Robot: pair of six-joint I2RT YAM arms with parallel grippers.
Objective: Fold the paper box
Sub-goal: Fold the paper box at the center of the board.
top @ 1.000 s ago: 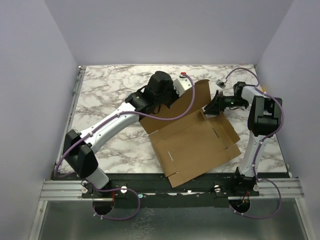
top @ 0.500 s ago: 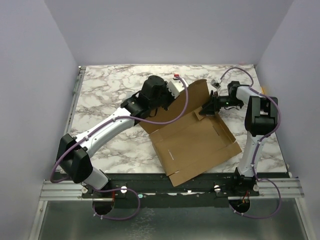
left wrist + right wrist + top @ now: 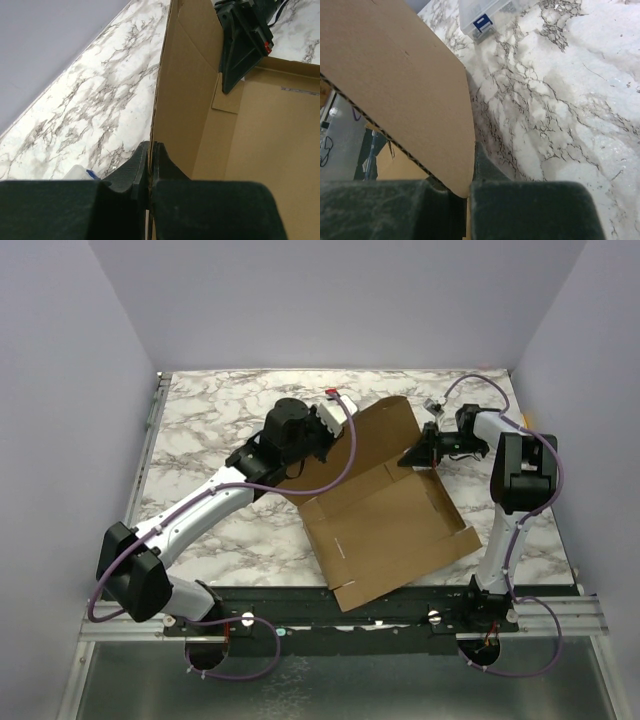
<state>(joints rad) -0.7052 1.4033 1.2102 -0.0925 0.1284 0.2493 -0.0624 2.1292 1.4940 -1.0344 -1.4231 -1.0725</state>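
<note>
Toward the near right part of the marble worktop (image 3: 200,430), the paper box (image 3: 395,525) lies as a partly raised die-cut sheet of plain brown cardboard. Its broad base panel rests flat, one corner reaching close to the near edge. The far panel (image 3: 370,435) stands tilted up along a crease, on the side toward the far edge.

The left gripper (image 3: 150,152) is clamped on the left edge of this raised panel; in the left wrist view the cardboard edge sits sandwiched between the closed jaws. The right gripper (image 3: 413,458) pinches a rounded end flap (image 3: 405,85) at the panel's right end. There the corrugated edge runs down into the narrow gap between the fingers, one of which is largely hidden behind the flap.

Step in hand, as judged: erecting the far wall, with both ends held. The next move appears to call for the two arms to swing the panel together about its crease until it is upright. The right arm would then turn its flap inward. Nothing pins the base, so uneven pulling could drag or twist the sheet.

Short slits (image 3: 340,548) mark the base panel, and its side flaps lie unfolded. A small clear case (image 3: 482,17) rests by the left arm, apart from the box.
</note>
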